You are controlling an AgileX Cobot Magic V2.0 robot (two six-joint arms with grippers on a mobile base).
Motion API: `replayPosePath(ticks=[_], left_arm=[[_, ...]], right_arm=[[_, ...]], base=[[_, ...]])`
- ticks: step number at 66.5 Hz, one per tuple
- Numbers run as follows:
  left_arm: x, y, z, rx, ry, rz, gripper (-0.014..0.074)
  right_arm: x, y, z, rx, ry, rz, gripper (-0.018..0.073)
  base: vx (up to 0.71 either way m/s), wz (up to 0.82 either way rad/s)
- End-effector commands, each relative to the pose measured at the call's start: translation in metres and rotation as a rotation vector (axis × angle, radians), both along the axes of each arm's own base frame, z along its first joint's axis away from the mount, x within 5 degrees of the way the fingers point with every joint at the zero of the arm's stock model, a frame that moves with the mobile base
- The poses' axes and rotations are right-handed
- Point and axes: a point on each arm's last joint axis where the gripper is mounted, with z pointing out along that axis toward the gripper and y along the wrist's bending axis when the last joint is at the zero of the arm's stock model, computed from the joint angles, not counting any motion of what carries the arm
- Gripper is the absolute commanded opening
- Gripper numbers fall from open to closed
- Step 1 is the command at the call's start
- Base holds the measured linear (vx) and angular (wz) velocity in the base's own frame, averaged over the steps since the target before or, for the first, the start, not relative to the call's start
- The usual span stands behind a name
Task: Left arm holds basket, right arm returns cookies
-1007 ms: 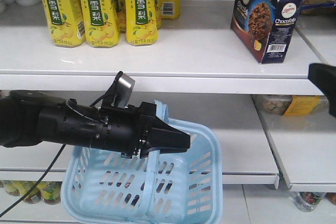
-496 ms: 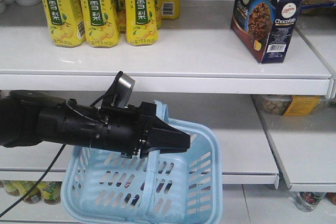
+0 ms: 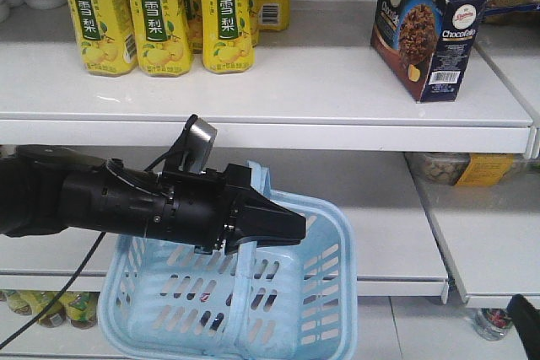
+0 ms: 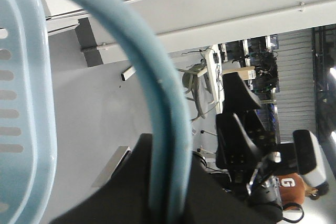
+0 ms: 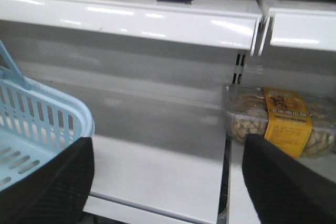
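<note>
The dark navy-and-brown rectangular cookie carton (image 3: 426, 27) is standing upright on the top white shelf (image 3: 278, 90), near that shelf's right end and close to its front edge, turned so one corner is facing outward. It is looking like a light, stiff cardboard box with smooth printed faces, probably a little slippery and easy to dent at the corners; I am judging that a hold across its two broad faces, around mid-height, would be the safest. The cookies inside are likely brittle, so a gentle squeeze is called for.

The thick black left arm's pointed gripper (image 3: 283, 223) is sitting clamped over the flat handle (image 4: 168, 129) of the light blue slotted plastic basket (image 3: 312, 292), which is hanging in front of the lower shelf and appearing empty. The right arm's black gripper (image 5: 168, 182) is spreading its textured fingers (image 5: 47, 182) wide with nothing between them, low beside the basket's right rim.

Tall yellow pear-drink bottles (image 3: 160, 14) are standing at the top shelf's left, well apart from the carton. A clear tub of nuts with a yellow label (image 5: 278, 119) is lying on the lower right shelf. The top shelf's front lip is sitting between the right gripper and the carton.
</note>
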Motion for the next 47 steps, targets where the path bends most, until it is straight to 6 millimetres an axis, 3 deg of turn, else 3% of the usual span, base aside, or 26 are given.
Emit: replayPosePath(ticks=[1,15,24,31,47], left_arm=[[0.0106,0.0039,0.0354,-0.143,-0.050,0.120,-0.0003],[0.0106,0.0039,0.0354,-0.143,-0.050,0.120,-0.0003],[0.0106,0.0039,0.0354,-0.143,-0.050,0.120,-0.0003],[0.0106,0.0039,0.0354,-0.143,-0.050,0.120,-0.0003],[0.0106,0.0039,0.0354,-0.143,-0.050,0.120,-0.0003]], right_arm=[[0.0031,-0.0005,0.0080,0.007,-0.114,-0.013,0.0546],[0.0036,-0.0007,0.0092,0.014,-0.150,-0.016,0.0540],[0.0036,-0.0006,0.0085,0.013,-0.142,-0.015,0.0488],[0.0036,-0.0006,0.0087,0.013,-0.145,-0.015,0.0396],[0.0036,-0.0006,0.0087,0.013,-0.145,-0.015,0.0022]], base=[[0.00,0.00],[0.00,0.00],[0.00,0.00],[0.00,0.00],[0.00,0.00]])
